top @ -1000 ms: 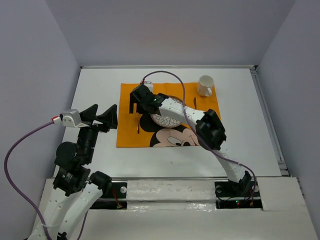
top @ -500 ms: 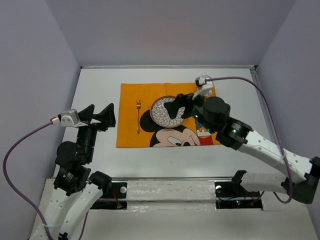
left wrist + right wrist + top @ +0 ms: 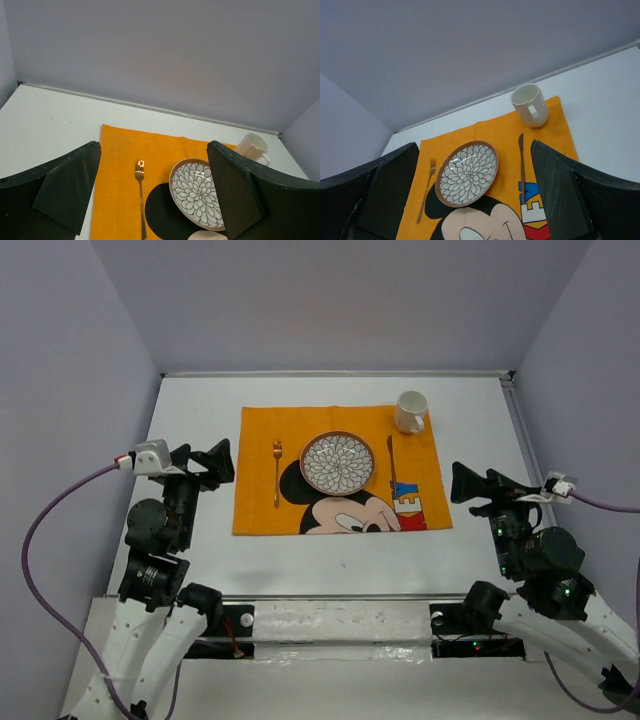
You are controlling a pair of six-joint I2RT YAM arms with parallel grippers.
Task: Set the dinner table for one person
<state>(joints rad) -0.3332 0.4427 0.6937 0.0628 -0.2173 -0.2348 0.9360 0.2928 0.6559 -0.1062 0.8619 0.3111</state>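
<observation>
The dinner table [image 3: 200, 540] is a white top carrying an orange Mickey Mouse placemat [image 3: 260, 420]. On the mat lie a patterned plate [image 3: 338, 462], a gold fork [image 3: 277, 472] left of it, a knife [image 3: 391, 465] right of it and a white mug [image 3: 411, 411] at the far right corner. My left gripper [image 3: 205, 462] hovers open off the mat's left edge. My right gripper [image 3: 482, 486] hovers open off the mat's right edge. In the wrist views the left gripper [image 3: 154, 150] and right gripper [image 3: 474, 145] are both empty, looking at the plate [image 3: 467, 172] and fork [image 3: 140, 195].
Grey walls close in the table at the back and both sides, with a raised rail [image 3: 530, 460] along the right edge. The arms' mounting rail [image 3: 340, 625] runs along the near edge.
My right arm has drawn back from the mat's left part up and off its right edge, jaws still open. The fork now lies uncovered on the mat. The left arm shifted slightly.
</observation>
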